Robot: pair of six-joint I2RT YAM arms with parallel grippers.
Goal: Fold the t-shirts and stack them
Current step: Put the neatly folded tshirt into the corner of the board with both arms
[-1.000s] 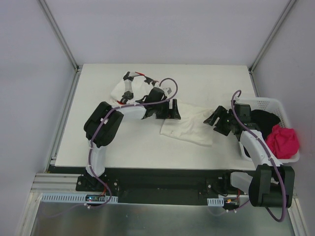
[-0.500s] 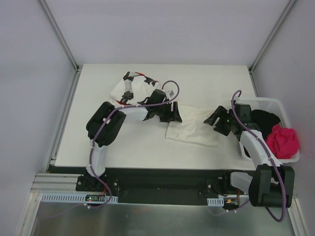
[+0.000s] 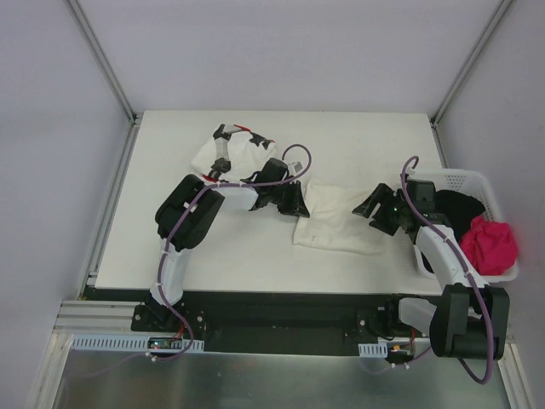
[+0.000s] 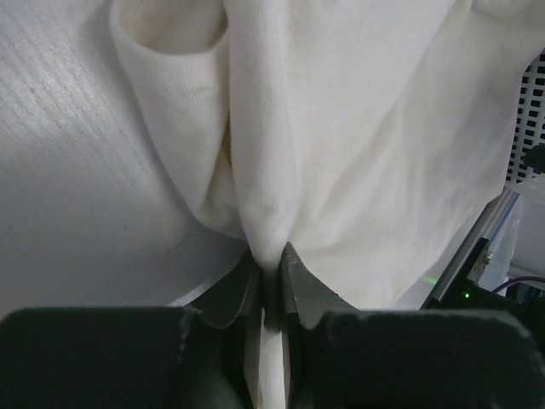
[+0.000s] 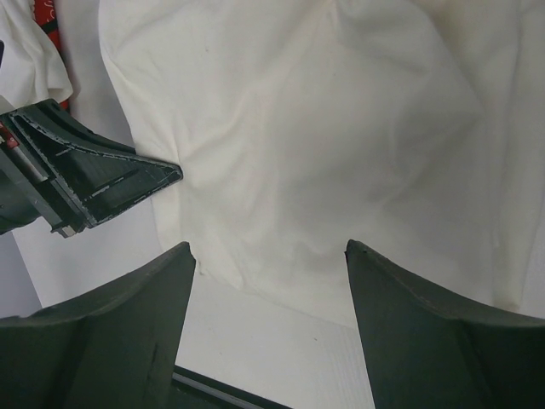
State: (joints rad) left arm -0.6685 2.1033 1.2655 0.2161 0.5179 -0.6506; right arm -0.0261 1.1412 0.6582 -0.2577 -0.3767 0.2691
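I see the white counter [image 3: 358, 145] carrying the plain cream t-shirt [image 3: 341, 226], laid out mostly flat right of centre, with the white basket [image 3: 451, 175] at the right edge. The smaller star-print t-shirt [image 3: 247, 153] lies crumpled toward the back left. My left end effector [image 4: 271, 260] pinches a fold at the cream t-shirt's left edge; my right end effector [image 5: 268, 247] hangs spread wide over its right side.

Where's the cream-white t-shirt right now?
Top view: the cream-white t-shirt lies right of centre, between the left pincer, pinching its left edge, and the right pincer beside the basket.
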